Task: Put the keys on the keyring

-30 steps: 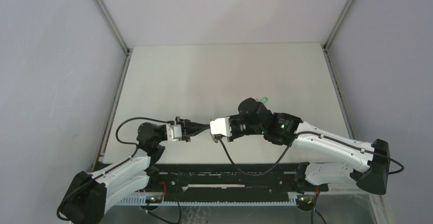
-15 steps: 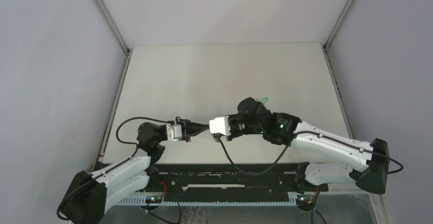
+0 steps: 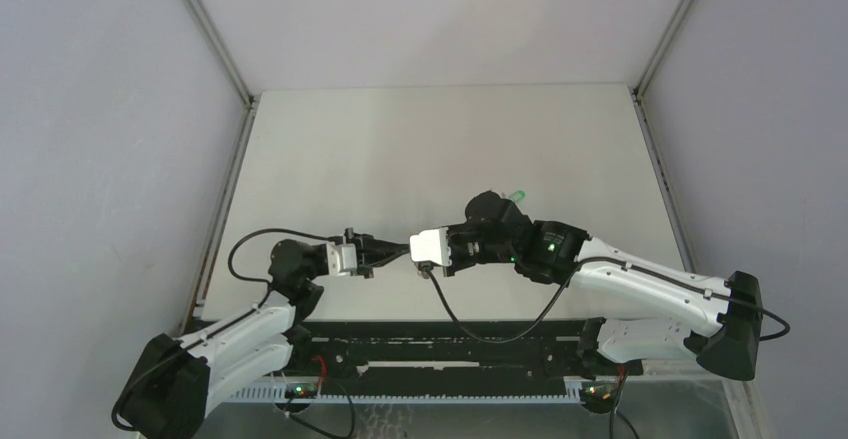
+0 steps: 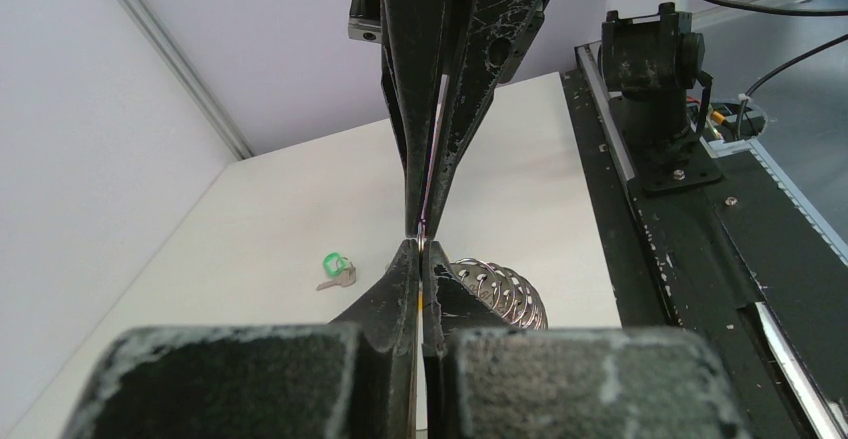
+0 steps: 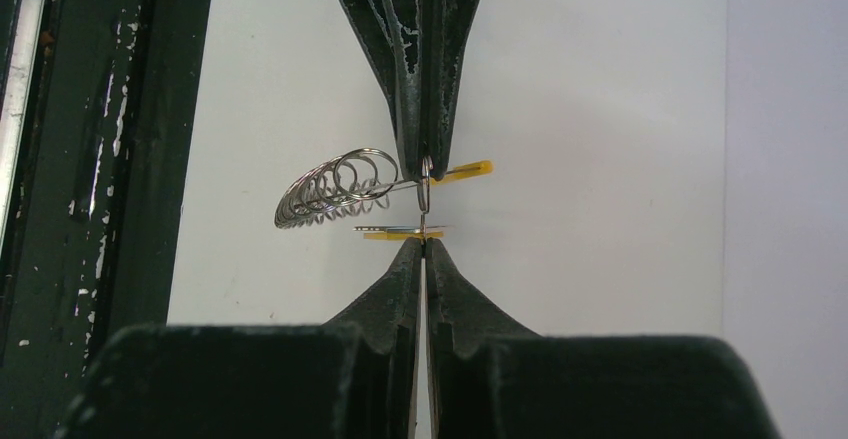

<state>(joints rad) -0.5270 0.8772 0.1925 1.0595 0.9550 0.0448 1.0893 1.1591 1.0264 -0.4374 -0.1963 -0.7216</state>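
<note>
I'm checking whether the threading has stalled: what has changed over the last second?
Nothing visibly changed. The left gripper stays shut on what looks like the grey metal keyring with a yellow section, and the right gripper on what seems a thin yellow-headed key. They stay tip to tip above the white table. The green-headed key lies there untouched.

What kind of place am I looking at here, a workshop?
Probably a robotics test booth: a white table boxed in by plain grey panels, with two cabled arms on a black rail.
</note>
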